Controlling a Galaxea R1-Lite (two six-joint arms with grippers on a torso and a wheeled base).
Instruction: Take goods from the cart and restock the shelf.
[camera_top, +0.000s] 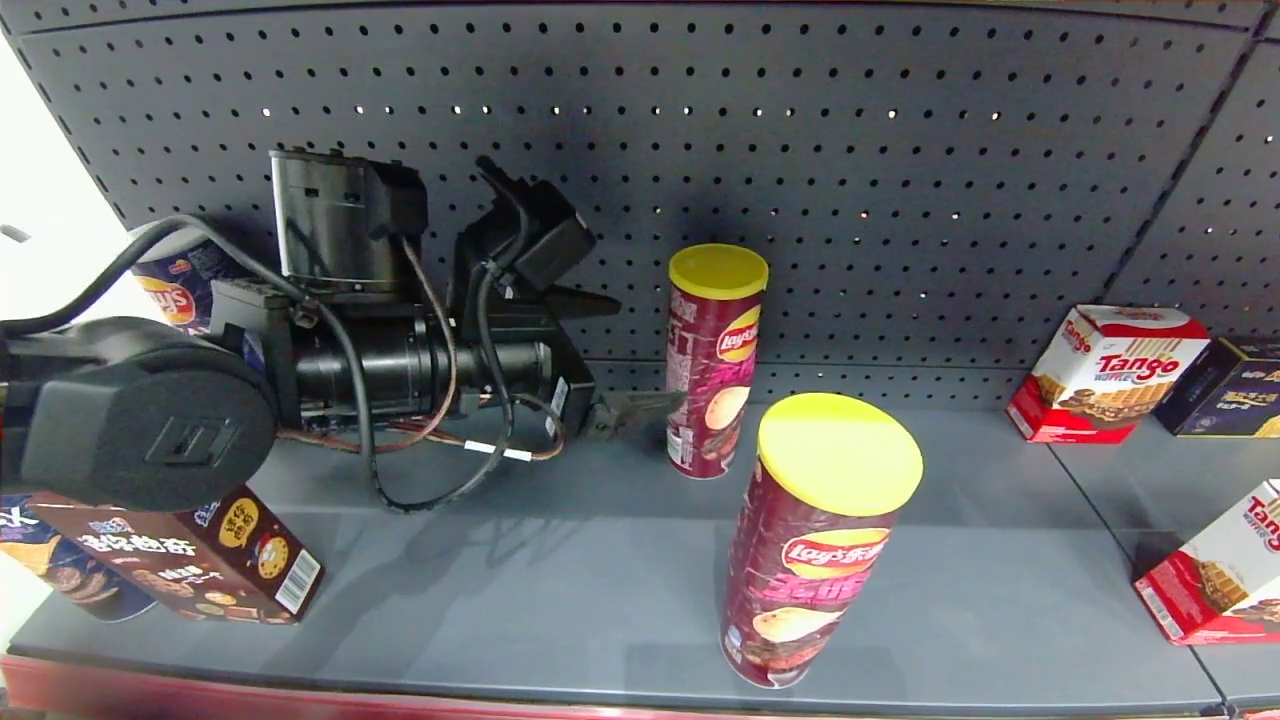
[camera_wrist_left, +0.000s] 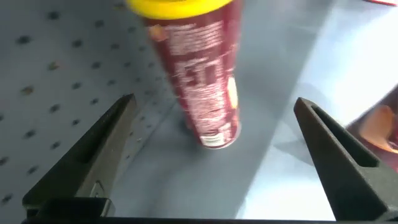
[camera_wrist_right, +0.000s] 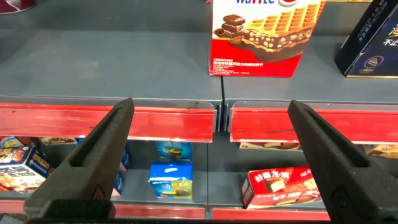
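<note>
Two yellow-lidded chip cans stand upright on the grey shelf (camera_top: 560, 590). The rear can (camera_top: 715, 360) (camera_wrist_left: 208, 93) is near the back edge, close to the pegboard wall (camera_top: 800, 150). The front can (camera_top: 815, 540) is near the front edge, a little to the right of it.

The left end effector (camera_top: 625, 352) (camera_wrist_left: 214, 102) lies low over the shelf along the back edge, pointing at the rear can. Its jaws are spread wide and hold nothing. In the left wrist view the can stands just beyond the fingers, in line with the gap and touching neither.

The right end effector (camera_wrist_right: 210, 104) is also spread wide and empty. It faces the shelf's front edge with its red price rail (camera_wrist_right: 174, 121).

A brown biscuit box (camera_top: 190, 560) lies at the front left corner. A blue chip can (camera_top: 175, 290) stands at the back left, behind the arm. Towards the right end are a red wafer box (camera_top: 1105, 372) (camera_wrist_right: 264, 37) and a dark blue box (camera_top: 1225, 385) along the back, with a second wafer box (camera_top: 1215, 570) nearer the front.
</note>
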